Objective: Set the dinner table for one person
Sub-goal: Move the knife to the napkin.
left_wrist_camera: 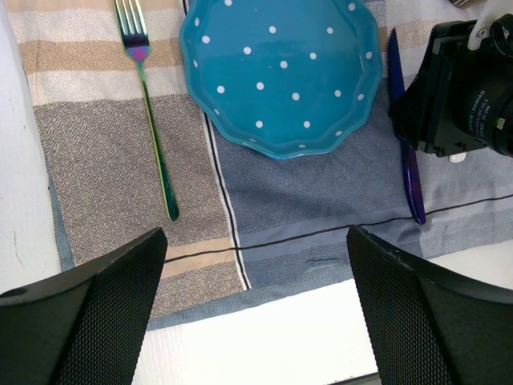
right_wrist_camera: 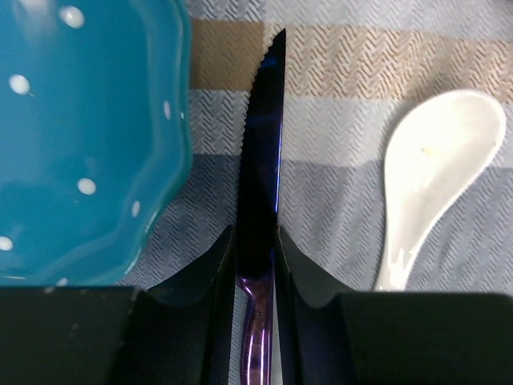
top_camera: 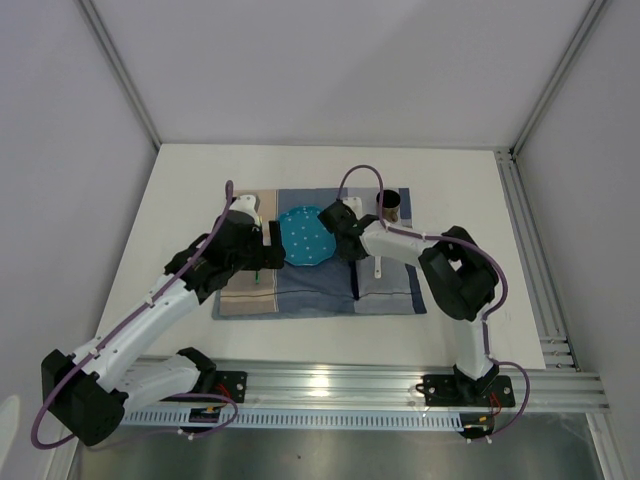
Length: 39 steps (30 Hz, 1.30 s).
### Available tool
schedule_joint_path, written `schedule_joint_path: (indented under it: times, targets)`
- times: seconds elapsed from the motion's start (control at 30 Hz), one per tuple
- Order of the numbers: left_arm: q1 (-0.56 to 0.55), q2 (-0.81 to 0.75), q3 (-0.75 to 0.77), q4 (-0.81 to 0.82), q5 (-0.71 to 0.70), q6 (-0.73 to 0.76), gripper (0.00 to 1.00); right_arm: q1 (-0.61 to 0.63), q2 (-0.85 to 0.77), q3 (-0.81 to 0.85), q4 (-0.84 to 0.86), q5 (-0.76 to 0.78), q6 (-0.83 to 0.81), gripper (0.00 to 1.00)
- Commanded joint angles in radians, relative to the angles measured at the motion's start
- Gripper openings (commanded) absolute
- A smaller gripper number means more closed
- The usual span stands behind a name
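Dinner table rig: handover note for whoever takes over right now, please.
Left gripper: open, empty, above the placemat's near edge.
Right gripper: shut on the knife, which lies flat on the placemat just right of the polka-dot plate.
Placed: plate at centre, fork left of it, white spoon right of the knife, cup near the placemat's far right corner.
Left: probably let go of the knife, then pull both arms off the dinner table.

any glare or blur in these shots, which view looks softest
Top external: bright glare on the aluminium rail, otherwise even light, faint shadows. Left wrist: plate and fork sharp. Right wrist: softest, the plate's dots blurred, a blue sheen along the knife.
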Motion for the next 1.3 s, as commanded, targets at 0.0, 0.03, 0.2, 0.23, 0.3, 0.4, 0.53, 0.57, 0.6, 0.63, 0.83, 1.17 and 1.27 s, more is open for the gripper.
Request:
schedule_joint_path:
  times: [0.0,0.03,0.2,0.23,0.3,0.4,0.53,0.57,0.6,0.63,0.83,1.17,1.27]
  targets:
    - [-0.006,0.003,-0.006,0.028,0.007,0.01,0.97,-0.003,-0.063,0.053,-0.101,0.036,0.019,0.04]
    - [-0.006,0.003,-0.005,0.028,0.008,0.01,0.97,-0.003,-0.068,0.058,-0.104,0.038,0.02,0.03]
    - [-0.006,0.003,-0.003,0.029,0.011,0.012,0.97,-0.005,-0.071,0.087,-0.135,0.047,0.026,0.0]
    - [-0.006,0.005,-0.005,0.029,0.011,0.013,0.97,-0.006,-0.068,0.099,-0.141,0.05,0.026,0.0]
    - [-0.006,0.005,-0.003,0.029,0.014,0.013,0.97,-0.008,-0.068,0.109,-0.141,0.058,0.025,0.0]
    - [-0.006,0.008,-0.005,0.034,0.019,0.015,0.96,-0.015,-0.052,0.124,-0.141,0.058,0.023,0.0]
    - [-0.006,0.005,-0.005,0.032,0.021,0.016,0.96,-0.032,-0.022,0.142,-0.146,0.061,0.023,0.0]
    - [-0.006,0.005,-0.005,0.032,0.021,0.016,0.96,-0.035,-0.014,0.149,-0.146,0.059,0.023,0.0]
    - [-0.006,0.005,-0.003,0.032,0.019,0.016,0.96,-0.038,-0.014,0.15,-0.143,0.061,0.022,0.0]
    - [-0.006,0.005,-0.006,0.032,0.019,0.018,0.96,-0.038,-0.016,0.152,-0.143,0.062,0.02,0.0]
    - [-0.006,0.0,0.004,0.034,0.005,0.027,0.97,-0.041,-0.075,0.15,-0.129,0.085,-0.009,0.25]
    - [-0.008,0.057,0.047,-0.054,0.089,0.018,0.99,-0.04,-0.172,-0.009,-0.124,0.081,0.022,0.5]
    - [-0.029,0.069,0.011,-0.077,0.186,-0.01,0.97,-0.026,-0.221,-0.089,-0.109,0.043,0.049,0.49]
